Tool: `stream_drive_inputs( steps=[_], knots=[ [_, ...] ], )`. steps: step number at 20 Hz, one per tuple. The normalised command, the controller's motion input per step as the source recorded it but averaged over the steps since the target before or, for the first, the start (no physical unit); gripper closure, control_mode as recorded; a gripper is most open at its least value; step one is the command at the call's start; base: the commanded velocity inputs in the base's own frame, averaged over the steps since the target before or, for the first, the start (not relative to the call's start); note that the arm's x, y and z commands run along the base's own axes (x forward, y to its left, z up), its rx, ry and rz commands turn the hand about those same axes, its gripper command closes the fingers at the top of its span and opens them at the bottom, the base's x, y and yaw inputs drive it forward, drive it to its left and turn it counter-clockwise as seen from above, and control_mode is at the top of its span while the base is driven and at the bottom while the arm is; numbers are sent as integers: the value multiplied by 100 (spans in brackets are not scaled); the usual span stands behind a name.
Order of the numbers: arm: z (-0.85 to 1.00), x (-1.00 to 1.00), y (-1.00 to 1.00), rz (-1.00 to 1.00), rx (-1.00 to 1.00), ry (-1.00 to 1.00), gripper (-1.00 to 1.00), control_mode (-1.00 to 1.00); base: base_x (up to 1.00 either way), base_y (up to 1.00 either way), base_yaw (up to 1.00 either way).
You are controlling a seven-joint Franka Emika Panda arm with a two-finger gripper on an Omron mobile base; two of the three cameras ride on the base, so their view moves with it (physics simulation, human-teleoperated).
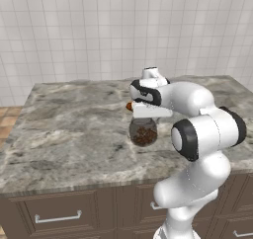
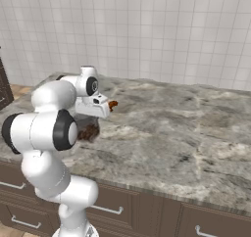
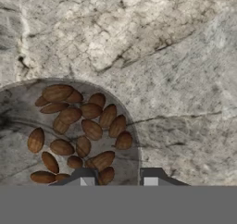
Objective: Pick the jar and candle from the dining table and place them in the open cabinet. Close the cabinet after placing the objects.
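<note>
So the squat round clear-glass jar (image 1: 143,133) is sitting upright on the grey-brown veined marble tabletop (image 1: 69,129), a bit right of centre in the left base view and at the left-middle of the right base view (image 2: 89,131), where the arm covers part of it. It's loaded with brown lumpy bits that look like almonds or similar oval nuts, piled loosely. From the hand view you look down into it (image 3: 69,130): the glass fills the lower left of the frame, nuts spread across the bottom, bare marble everywhere else.

The white arm bends up from the base, elbow high, and reaches forward with the wrist pointed down, so the hand (image 1: 144,115) hangs directly over the jar. In the hand view the two dark fingertips (image 3: 118,179) poke up at the bottom edge with a gap between them, so they're apart and nothing is clamped; one sits over the jar's rim, the other just outside it.

A small orange-brown lump (image 1: 129,105) peeks out just beside the wrist on the tabletop, at centre frame. Dark brown wooden drawer fronts (image 1: 59,216) with silver handles run along the bottom.
</note>
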Motion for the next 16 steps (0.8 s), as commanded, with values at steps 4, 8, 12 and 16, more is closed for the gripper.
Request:
stream_drive_inputs(
  steps=[4,8,12,16],
  knots=[
    [33,-33,11,-10,3,-16,100,-100,0,0,0],
    [33,-36,7,-5,5,-9,100,-100,0,0,0],
    [33,-33,2,0,14,-1,100,-100,0,0,0],
    [31,-38,0,0,18,-4,100,-100,0,0,0]
  ],
)
